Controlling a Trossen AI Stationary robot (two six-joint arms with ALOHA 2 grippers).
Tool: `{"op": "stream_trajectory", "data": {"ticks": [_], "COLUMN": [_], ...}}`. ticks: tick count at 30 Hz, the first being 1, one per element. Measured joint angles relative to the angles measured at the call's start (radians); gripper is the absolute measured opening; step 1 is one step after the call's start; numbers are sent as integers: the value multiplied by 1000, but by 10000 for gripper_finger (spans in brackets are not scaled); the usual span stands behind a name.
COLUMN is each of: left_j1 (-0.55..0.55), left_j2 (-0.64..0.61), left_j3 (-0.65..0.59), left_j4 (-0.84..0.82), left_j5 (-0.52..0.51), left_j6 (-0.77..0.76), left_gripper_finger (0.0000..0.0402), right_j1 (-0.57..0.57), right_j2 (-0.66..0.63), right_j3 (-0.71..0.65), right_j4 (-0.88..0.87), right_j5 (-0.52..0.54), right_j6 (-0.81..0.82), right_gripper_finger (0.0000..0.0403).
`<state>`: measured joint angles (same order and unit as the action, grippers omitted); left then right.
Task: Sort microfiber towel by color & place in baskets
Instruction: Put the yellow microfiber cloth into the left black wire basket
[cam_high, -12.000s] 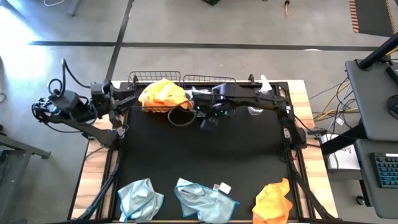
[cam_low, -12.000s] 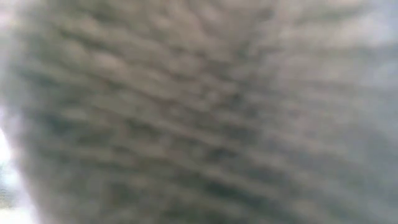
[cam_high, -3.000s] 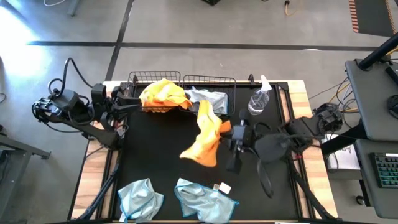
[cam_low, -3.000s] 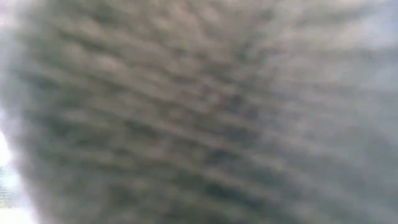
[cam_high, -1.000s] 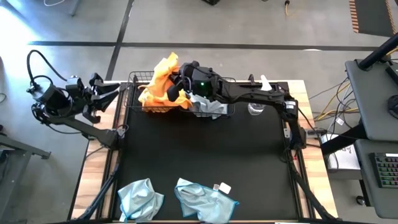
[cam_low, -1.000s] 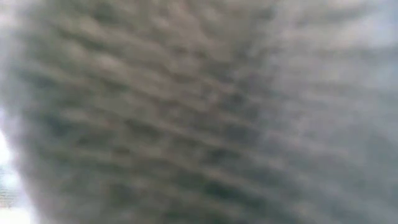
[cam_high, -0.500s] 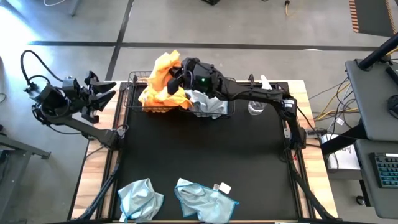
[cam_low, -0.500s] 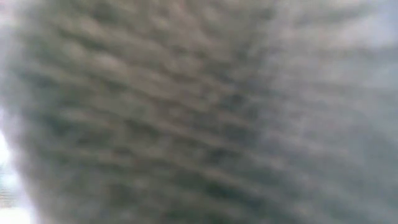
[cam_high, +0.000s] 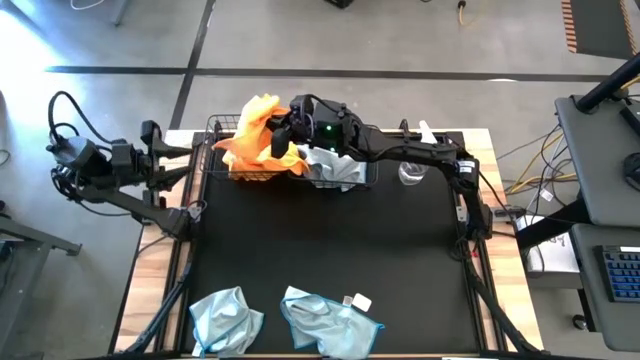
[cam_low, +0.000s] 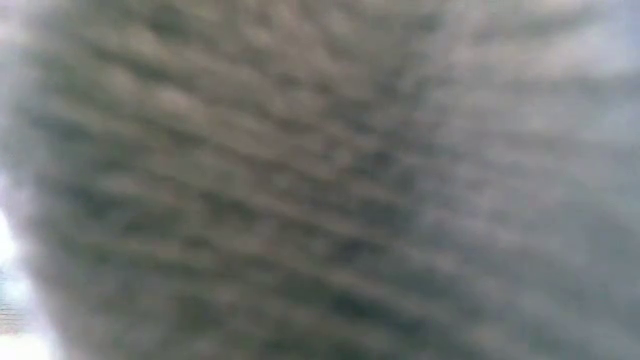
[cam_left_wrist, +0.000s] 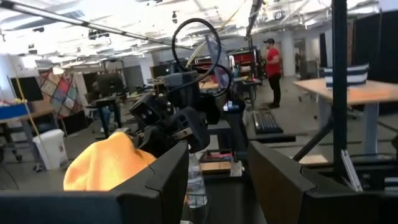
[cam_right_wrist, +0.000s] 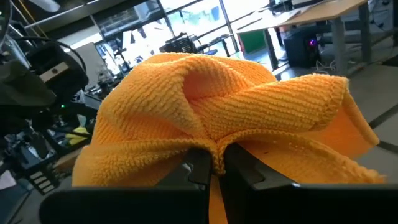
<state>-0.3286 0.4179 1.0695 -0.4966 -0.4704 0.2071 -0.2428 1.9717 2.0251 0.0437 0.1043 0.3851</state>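
My right gripper (cam_high: 282, 132) reaches over the far left basket (cam_high: 214, 128) and is shut on an orange towel (cam_high: 255, 118). The cloth bunches up around its fingers (cam_right_wrist: 200, 167). Under it, a second orange towel (cam_high: 255, 158) lies in that basket. A pale blue-grey towel (cam_high: 335, 165) lies in the right basket (cam_high: 372, 130). Two pale blue towels (cam_high: 225, 318) (cam_high: 330, 320) lie flat at the table's near edge. My left gripper (cam_high: 178, 160) stands open at the table's left edge, its fingers (cam_left_wrist: 168, 180) level and with nothing between them. My right gripper pinches a gathered fold of the orange towel (cam_right_wrist: 217, 154) between its two fingers, several layers thick. The fingers come level from the table's right side. The cloth bulges above and in front of the fingers and hangs over the left basket. Whether it touches the towel below, I cannot tell.
A clear spray bottle (cam_high: 415, 160) stands at the far right, beside the right basket and under my right arm. The black mat (cam_high: 330, 240) between the baskets and the near towels is bare. Something blurred and grey covers the whole low view.
My right gripper has turned a lot above the left basket, and the orange towel in its hold has shifted toward the table's left and sunk slightly. My left gripper has rolled about its own line and stays open at the left edge.
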Motion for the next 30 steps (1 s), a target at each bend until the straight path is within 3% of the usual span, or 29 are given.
{"op": "stream_trajectory", "data": {"ticks": [5, 11, 14, 30], "left_j1": [0, 0, 0, 0], "left_j2": [-1, -1, -1, 62], "left_j3": [0, 0, 0, -4], "left_j4": [-8, -14, -20, -60], "left_j5": [-41, -524, -664, -686], "left_j6": [32, -56, -85, -173], "left_gripper_finger": [151, 151, 151, 151], "right_j1": [0, 0, 0, -6], "right_j2": [0, 0, 0, 0], "right_j3": [0, 0, 0, 0], "right_j4": [-2, -10, -10, -9], "right_j5": [-2, -8, -8, -8], "right_j6": [-3, -3, -6, -48], "right_gripper_finger": [13, 13, 13, 13]}}
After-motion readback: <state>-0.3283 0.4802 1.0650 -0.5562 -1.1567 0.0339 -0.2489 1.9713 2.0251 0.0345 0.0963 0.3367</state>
